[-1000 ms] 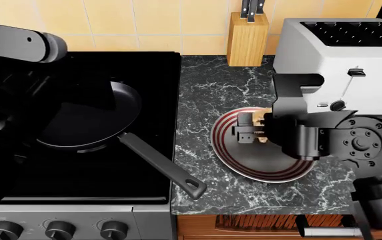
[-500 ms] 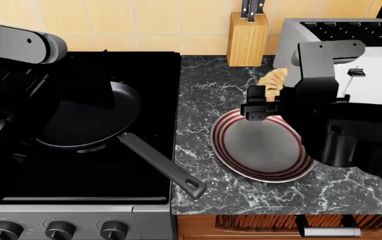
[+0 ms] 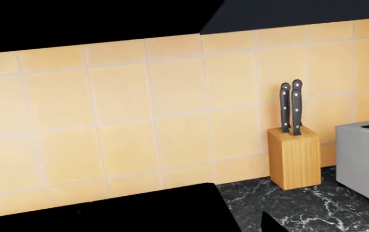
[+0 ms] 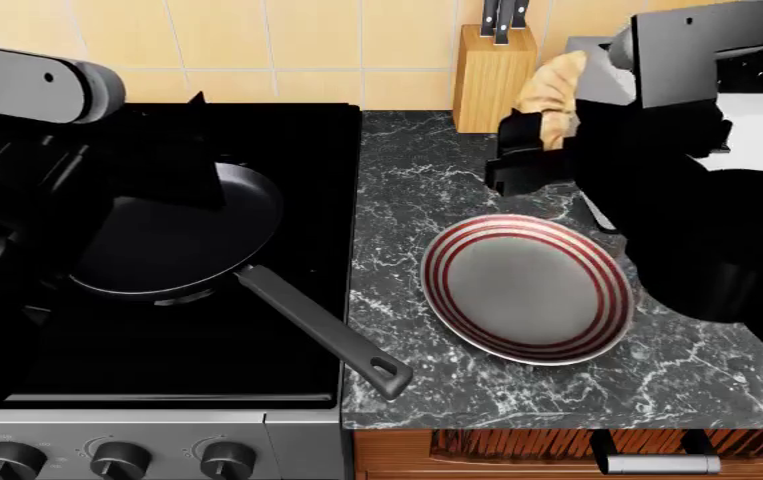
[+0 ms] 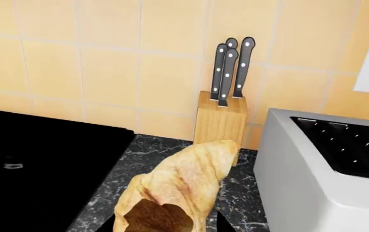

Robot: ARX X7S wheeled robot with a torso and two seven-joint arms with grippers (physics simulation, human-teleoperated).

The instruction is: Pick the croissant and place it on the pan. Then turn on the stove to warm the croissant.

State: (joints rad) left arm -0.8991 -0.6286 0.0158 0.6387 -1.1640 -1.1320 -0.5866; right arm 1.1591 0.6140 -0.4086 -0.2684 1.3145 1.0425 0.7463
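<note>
Gripping the croissant [image 5: 181,188], right fingers [image 4: 521,165] show from the head and right wrist.

Your right gripper [image 4: 536,150] is up high at the head view's right — fingers clamped on the croissant [image 4: 552,95], the forearm a dark bulk sloping down to the lower right. Your left arm [image 4: 28,85] is raised at the view's left, elbow up — its gripper is visible over the pan's edge.
</note>
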